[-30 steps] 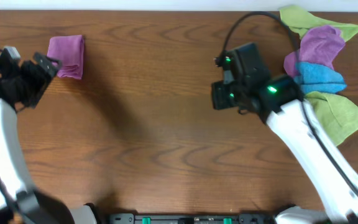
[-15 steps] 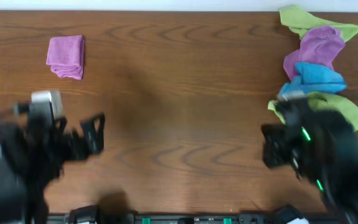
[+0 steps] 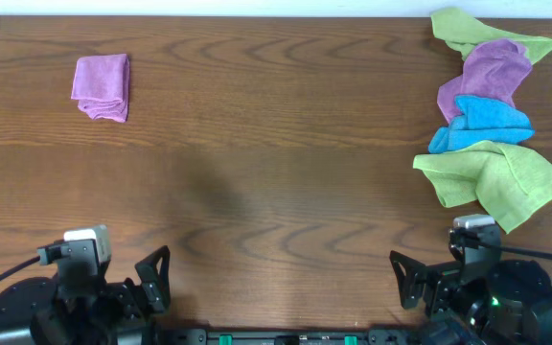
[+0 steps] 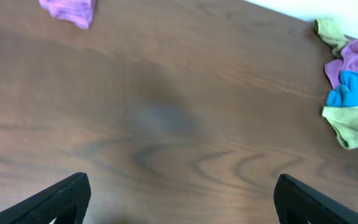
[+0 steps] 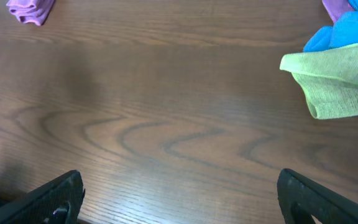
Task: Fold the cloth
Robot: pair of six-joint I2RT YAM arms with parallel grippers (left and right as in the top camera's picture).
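The cloth (image 3: 102, 86) lies folded into a small purple-magenta rectangle at the table's far left. It also shows at the top left of the left wrist view as the cloth (image 4: 69, 9), and in the right wrist view as the cloth (image 5: 30, 9). Both arms sit at the near edge, far from it. My left gripper (image 4: 182, 186) is open with only bare wood between its fingers. My right gripper (image 5: 179, 180) is open and empty too. Overhead, the left gripper (image 3: 147, 287) is at the bottom left and the right gripper (image 3: 410, 287) at the bottom right.
A pile of crumpled cloths lies at the far right: a green cloth (image 3: 492, 177) nearest, a blue cloth (image 3: 482, 123), a mauve cloth (image 3: 492, 67) and another green cloth (image 3: 477, 31) at the back. The wooden table (image 3: 276, 172) stretches between.
Both arms have pulled back from the far half of the table to the near edge. The folded cloth and the pile have stayed put.
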